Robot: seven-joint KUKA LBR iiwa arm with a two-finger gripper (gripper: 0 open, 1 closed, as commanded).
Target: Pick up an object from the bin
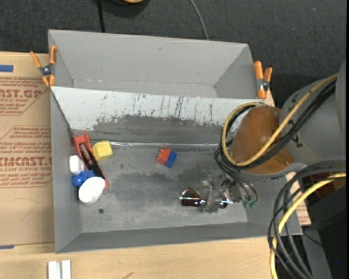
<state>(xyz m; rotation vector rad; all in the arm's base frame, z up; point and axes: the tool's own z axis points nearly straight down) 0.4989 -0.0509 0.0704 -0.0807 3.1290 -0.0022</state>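
My gripper point(216, 197) is low in the bin's front right part, under the orange cover. A small dark shiny object point(191, 198) lies right at its left side, touching or nearly touching the fingertips. I cannot tell whether it sits between them. A red and blue block point(166, 157) lies near the middle of the floor, up and left of the gripper.
At the left wall lie a yellow block point(103, 150), a red and black tool point(87, 154), a white rounded object point(91, 190) with a blue piece point(79, 179) and a small white piece point(75, 164). The arm and cables cover the bin's right side.
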